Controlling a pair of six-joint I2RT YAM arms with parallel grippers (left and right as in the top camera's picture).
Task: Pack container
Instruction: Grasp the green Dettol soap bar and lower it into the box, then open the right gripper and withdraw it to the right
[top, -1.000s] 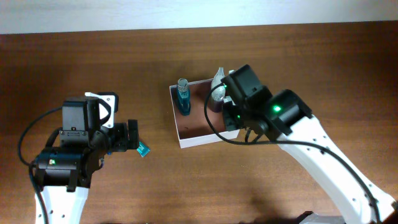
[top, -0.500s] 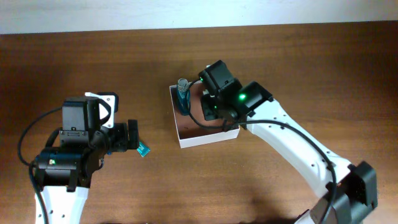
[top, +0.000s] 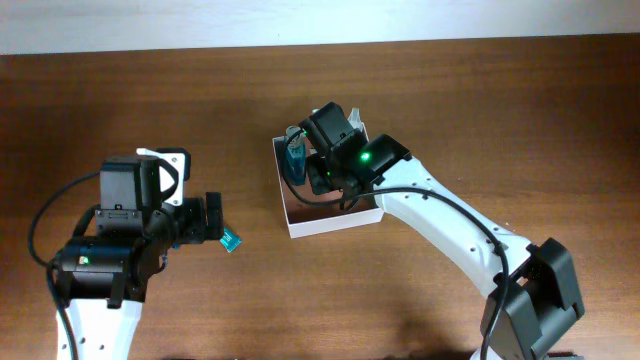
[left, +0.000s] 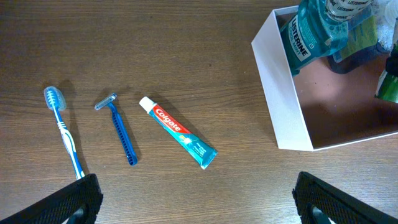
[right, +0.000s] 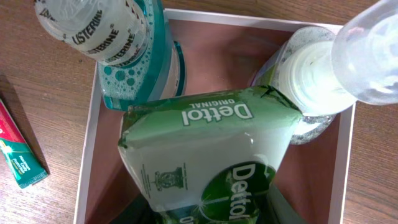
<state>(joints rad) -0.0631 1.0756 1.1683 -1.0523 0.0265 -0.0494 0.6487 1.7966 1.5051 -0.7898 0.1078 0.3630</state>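
Observation:
The container (top: 330, 222) is a shallow white-walled box with a reddish-brown floor, at the table's middle. It also shows in the left wrist view (left: 283, 106) and the right wrist view (right: 87, 180). A teal Listerine bottle (top: 294, 155) (right: 118, 43) and a clear pump bottle (right: 323, 68) stand inside it. My right gripper (top: 325, 175) (right: 205, 211) is shut on a green and white Dettol soap pack (right: 211, 149), held over the box floor between the two bottles. My left gripper (top: 215, 222) (left: 199, 199) is open and empty, left of the box.
A Colgate toothpaste tube (left: 177, 132) (top: 232, 240), a blue razor (left: 121, 130) and a blue toothbrush (left: 65, 134) lie on the wood left of the box, just ahead of my left gripper. The toothpaste also shows in the right wrist view (right: 18, 155).
My right arm has swung left from the box's right edge to over its middle, carrying the Dettol pack toward the Listerine bottle. The left arm has not moved.

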